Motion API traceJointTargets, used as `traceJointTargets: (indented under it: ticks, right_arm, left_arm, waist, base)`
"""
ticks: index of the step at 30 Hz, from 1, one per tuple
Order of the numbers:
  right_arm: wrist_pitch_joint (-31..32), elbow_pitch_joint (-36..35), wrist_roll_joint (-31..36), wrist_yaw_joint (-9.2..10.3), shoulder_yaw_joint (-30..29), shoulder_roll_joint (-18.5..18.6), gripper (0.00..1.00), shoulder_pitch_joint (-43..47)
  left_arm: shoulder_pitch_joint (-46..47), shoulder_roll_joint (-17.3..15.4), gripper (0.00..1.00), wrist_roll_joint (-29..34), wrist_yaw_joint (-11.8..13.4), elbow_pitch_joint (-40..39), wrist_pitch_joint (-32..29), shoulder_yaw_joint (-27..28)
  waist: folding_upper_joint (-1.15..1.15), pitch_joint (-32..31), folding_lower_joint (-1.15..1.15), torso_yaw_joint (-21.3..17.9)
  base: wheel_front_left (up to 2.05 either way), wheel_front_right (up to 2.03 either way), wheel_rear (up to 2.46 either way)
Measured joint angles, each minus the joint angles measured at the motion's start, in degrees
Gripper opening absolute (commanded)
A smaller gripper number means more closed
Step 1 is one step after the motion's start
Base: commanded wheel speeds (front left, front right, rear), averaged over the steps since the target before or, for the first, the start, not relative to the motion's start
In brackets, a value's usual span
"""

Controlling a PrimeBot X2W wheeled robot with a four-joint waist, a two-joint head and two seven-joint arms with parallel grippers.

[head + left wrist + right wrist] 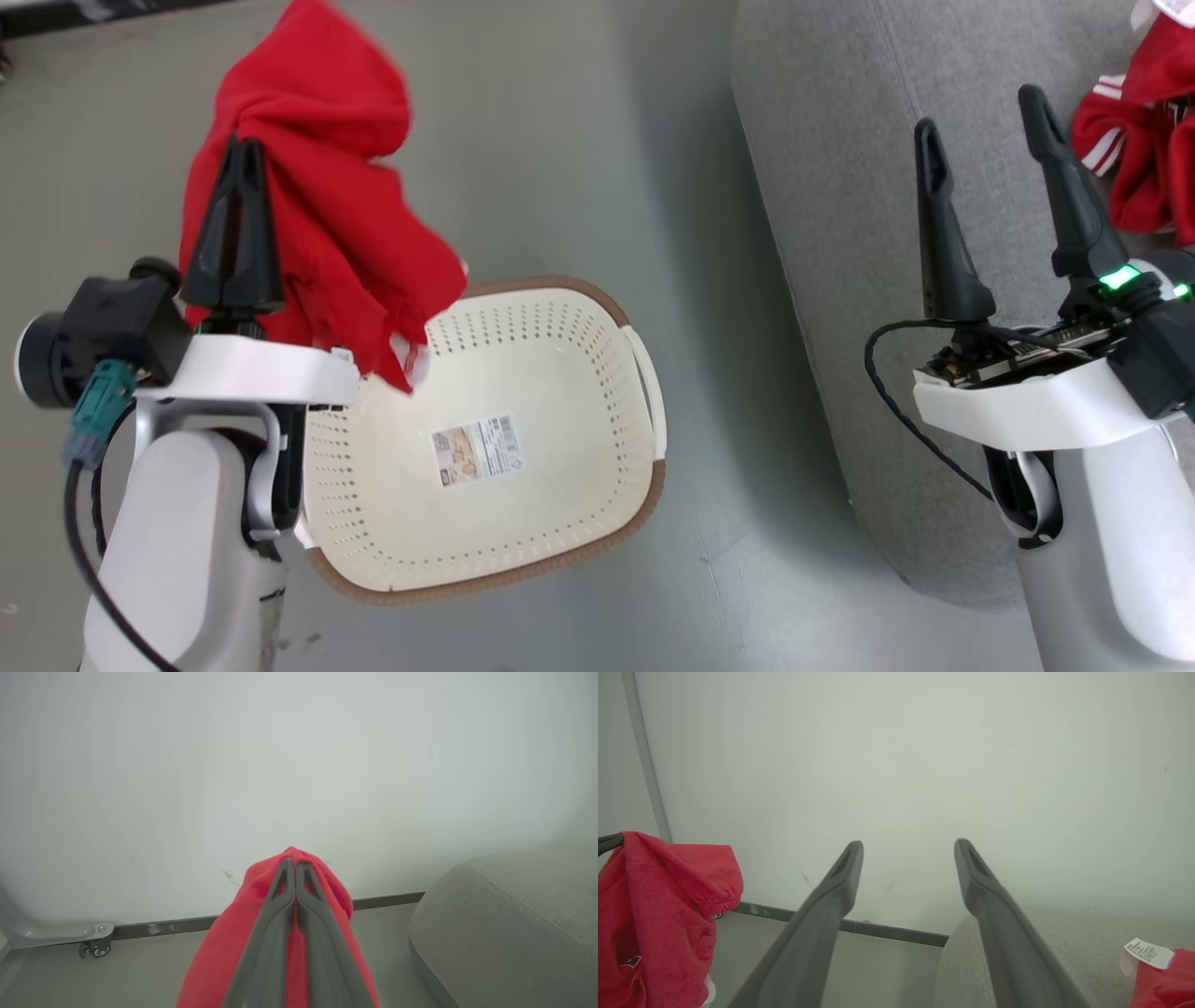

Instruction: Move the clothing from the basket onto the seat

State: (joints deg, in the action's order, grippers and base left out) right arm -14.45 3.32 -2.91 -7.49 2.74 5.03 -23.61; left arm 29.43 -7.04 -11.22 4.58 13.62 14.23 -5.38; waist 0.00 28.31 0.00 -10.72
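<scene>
Here, a plain red garment (317, 177) of soft, crumpled fabric is held up in the air, clamped between the left fingers (233, 233), which are pressed together on it. Its folds are draped over and behind those fingers, and in the head view a lower corner is seen across the rim of the basket (551, 523). The basket, cream-white, perforated and brown-rimmed, is set on the grey floor (560, 140), with a paper label (477, 451) on its bottom. A second red garment (1134, 159), trimmed with white stripes and fitted with a white tag (1141, 954), is laid on the light-grey woven seat (840, 187), well apart from the basket. The right fingers (943, 233) are spread wide apart above the seat, near the striped garment. Basket and seat are separated by a strip of floor. A pale wall (299, 765), a dark baseboard (387, 900) and a small caster (96, 948) are seen beyond.
</scene>
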Motion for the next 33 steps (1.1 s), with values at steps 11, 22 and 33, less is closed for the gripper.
traceJointTargets:
  ticks: [11,22,33]
  right_arm:
    - [0.00,3.46,-0.18,0.00,3.41,2.15,1.00,0.30]
    - [0.15,6.93,-0.65,-0.01,9.09,5.30,1.00,2.53]
    - [2.30,8.40,-3.50,0.00,18.97,8.77,1.00,2.60]
  left_arm:
    - [-4.83,0.89,0.00,-1.67,-0.38,-4.05,0.07,2.42]
    - [-7.11,1.38,0.00,-1.12,-2.66,-4.86,0.42,1.93]
    - [-7.10,1.85,0.00,-0.68,-5.63,-5.10,0.42,-0.73]
  waist:
    - [0.00,-6.92,0.00,2.82]
    - [0.00,-13.70,0.00,5.10]
    - [0.00,-20.61,0.00,7.41]
  base:
    - [0.00,0.00,0.00]
    - [0.00,0.00,0.00]
    - [0.00,0.00,0.00]
